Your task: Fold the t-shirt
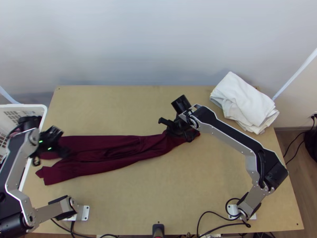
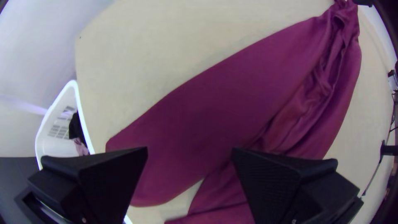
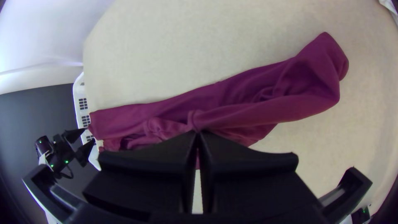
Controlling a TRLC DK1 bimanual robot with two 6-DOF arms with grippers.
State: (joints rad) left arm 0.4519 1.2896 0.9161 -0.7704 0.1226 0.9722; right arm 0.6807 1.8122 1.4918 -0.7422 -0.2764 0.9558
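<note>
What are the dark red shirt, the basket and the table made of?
The shirt looks like soft, thin knit, perhaps cotton or a blend: it falls in smooth, fine folds. The basket seems smooth, hard plastic, with a moulded rim and slots. The table looks like matte wood or board, flat and pale brown.

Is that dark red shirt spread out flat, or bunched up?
Bunched, not spread flat: the shirt lies in a long, narrow strip on the table, with creases running along it and layers overlapping.
</note>
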